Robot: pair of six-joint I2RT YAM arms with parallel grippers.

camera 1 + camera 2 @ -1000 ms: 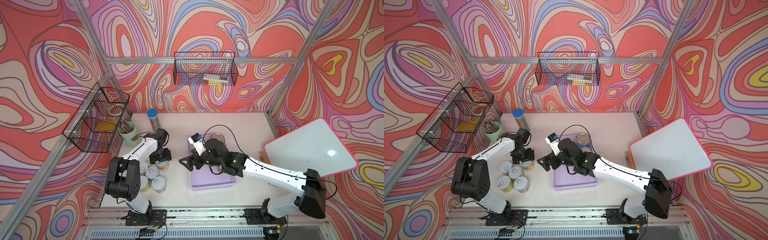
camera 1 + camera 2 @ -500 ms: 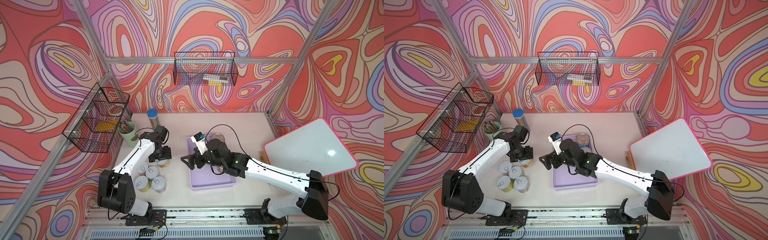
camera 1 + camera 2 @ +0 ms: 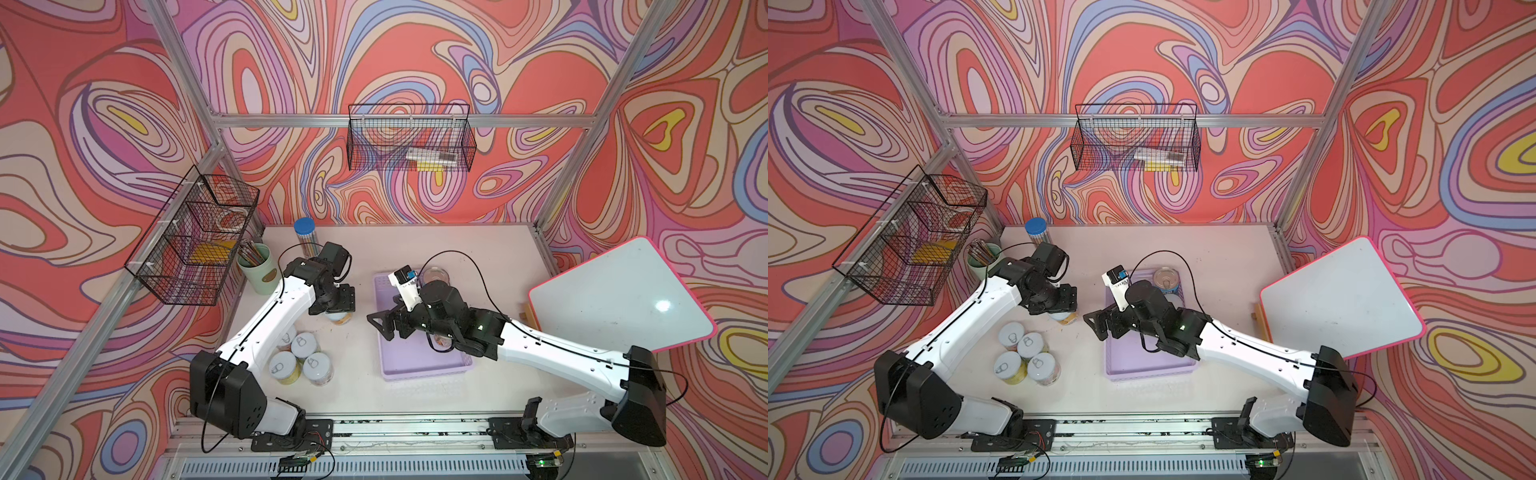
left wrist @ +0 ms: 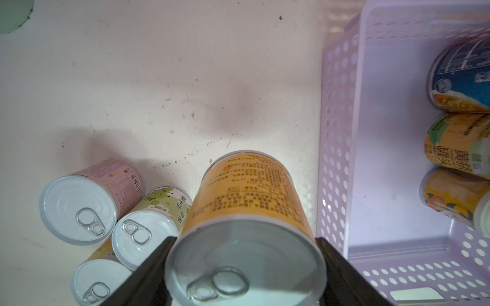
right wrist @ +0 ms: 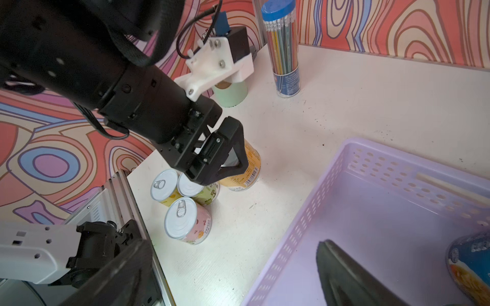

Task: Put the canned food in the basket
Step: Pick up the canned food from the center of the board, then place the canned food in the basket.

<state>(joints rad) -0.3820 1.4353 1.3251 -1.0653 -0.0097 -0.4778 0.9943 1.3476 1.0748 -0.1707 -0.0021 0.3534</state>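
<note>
At the left gripper (image 4: 244,265), clamps a small cylindrical orange-labelled tin (image 4: 246,190) with a silver pull-tab top, one black jaw against each side. Holds it upright just beside the outer wall of the shallow rectangular lilac plastic basket (image 4: 336,132), not yet over it; lifted clear of the pale tabletop (image 4: 159,79). Leaves four more small pull-tab tins (image 3: 1030,343) bunched close on the tabletop near the held tin, on the side away from the basket. Hangs the right gripper (image 3: 384,328), spread wide and empty, over the basket wall facing the held tin. Shows already inside the basket a wider blue-labelled tin (image 4: 461,79) and two small yellow-orange tins (image 4: 456,143), lined up close; may hide more under the right arm (image 3: 540,345). Judged just short of halfway: three seen in, one in hand, four to go.
</note>
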